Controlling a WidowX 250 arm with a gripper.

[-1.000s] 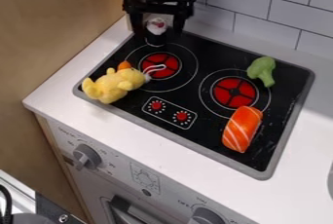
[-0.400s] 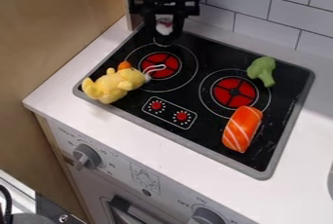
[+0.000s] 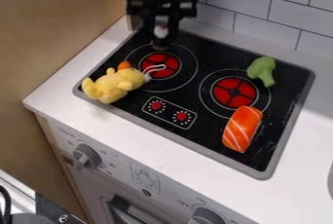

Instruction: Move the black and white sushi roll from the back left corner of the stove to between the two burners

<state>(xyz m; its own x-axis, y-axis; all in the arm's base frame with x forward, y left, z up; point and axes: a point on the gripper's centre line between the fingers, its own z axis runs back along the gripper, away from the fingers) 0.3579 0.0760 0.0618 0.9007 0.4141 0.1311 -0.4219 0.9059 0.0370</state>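
White rectangular wall tiles (image 3: 270, 13) with grey grout back a smooth white countertop (image 3: 146, 147); 1 light-brown wooden panel (image 3: 58, 38) stands left.

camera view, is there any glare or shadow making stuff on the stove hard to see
camera view: no strong glare on the glossy black cooktop, just faint pale marks right of the orange toy salmon with white stripes; white counter brighter in front, greyer behind; black two-finger gripper blends into the dark surface, more a dark-on-dark problem than a shadow
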